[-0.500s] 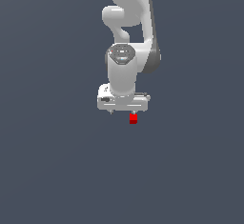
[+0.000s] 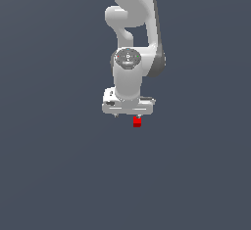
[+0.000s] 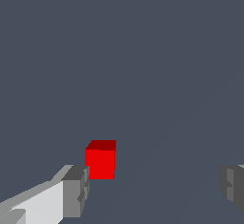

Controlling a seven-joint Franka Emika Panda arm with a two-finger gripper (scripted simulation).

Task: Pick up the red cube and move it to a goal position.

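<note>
The red cube (image 2: 137, 122) is a tiny plain cube on the dark grey floor, right under the white gripper (image 2: 127, 116). It lies off-centre, below the finger on the exterior view's right. In the wrist view the cube (image 3: 100, 161) sits close beside one grey fingertip (image 3: 75, 191). The other fingertip (image 3: 233, 186) is far from it. The gripper (image 3: 154, 188) is open wide and holds nothing. Whether the near finger touches the cube cannot be told.
The white arm (image 2: 130, 23) rises behind and above the gripper. Plain dark grey floor (image 2: 59, 175) lies all round the cube. No goal marker shows in either view.
The gripper has come down slightly, so it covers a little more of the cube's top. The cube has not moved.
</note>
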